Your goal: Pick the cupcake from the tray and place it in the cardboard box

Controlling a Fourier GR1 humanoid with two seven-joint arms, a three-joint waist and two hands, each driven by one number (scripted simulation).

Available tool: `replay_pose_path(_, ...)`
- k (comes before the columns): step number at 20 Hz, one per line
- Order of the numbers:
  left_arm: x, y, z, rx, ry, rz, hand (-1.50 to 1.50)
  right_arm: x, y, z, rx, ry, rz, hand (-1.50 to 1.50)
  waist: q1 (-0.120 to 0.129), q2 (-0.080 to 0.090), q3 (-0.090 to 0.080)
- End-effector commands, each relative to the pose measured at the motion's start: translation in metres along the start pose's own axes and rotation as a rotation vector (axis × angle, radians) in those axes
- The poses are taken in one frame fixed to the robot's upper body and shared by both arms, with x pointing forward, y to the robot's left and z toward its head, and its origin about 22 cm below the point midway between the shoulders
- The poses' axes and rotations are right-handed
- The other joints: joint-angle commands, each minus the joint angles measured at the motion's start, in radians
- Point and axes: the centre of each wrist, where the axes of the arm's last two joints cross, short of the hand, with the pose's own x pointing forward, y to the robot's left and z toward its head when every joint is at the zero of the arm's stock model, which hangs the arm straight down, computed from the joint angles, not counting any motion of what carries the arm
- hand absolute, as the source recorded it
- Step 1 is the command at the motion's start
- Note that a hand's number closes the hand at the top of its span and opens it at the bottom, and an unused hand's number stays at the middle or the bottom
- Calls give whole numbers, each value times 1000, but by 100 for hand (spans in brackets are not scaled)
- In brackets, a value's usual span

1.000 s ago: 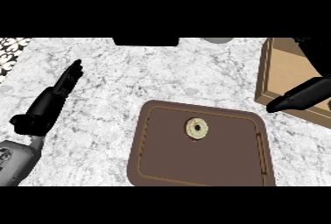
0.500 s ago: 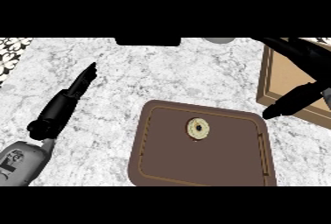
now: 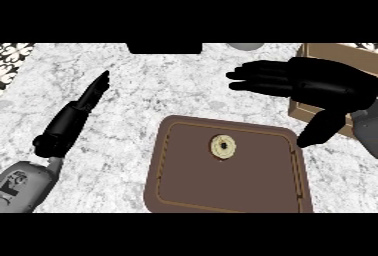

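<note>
Cupcake (image 3: 224, 146) sits alone on the brown tray (image 3: 221, 196), untouched.
It lies toward the tray's far edge. The cardboard box (image 3: 336, 51) stands just right of the tray, its inside hidden. The right hand (image 3: 325, 87) hovers before the box, fingers straight and spread, holding nothing. The left hand (image 3: 74, 117) rests open at left over the white marble counter (image 3: 148, 90).

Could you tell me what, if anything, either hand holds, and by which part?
Nothing: left hand and right hand are both open; the cupcake lies on the tray.
</note>
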Motion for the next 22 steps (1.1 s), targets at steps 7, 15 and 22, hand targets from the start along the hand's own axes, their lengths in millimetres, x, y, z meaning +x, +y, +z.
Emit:
replay_pose_path(7, 4, -1, 4, 11, 12, -13, 0, 84, 20, -34, 220, 121, 212, -150, -10, -3, 0)
replay_pose_path(15, 14, 5, -6, 7, -2, -6, 0, 96, 50, -53, 275, 217, 180, -150, -4, 2, 1)
replay_pose_path(22, 19, 4, 7, 1, 3, -3, 0, 97, 79, -43, 290, 270, 246, -150, -2, 2, 1)
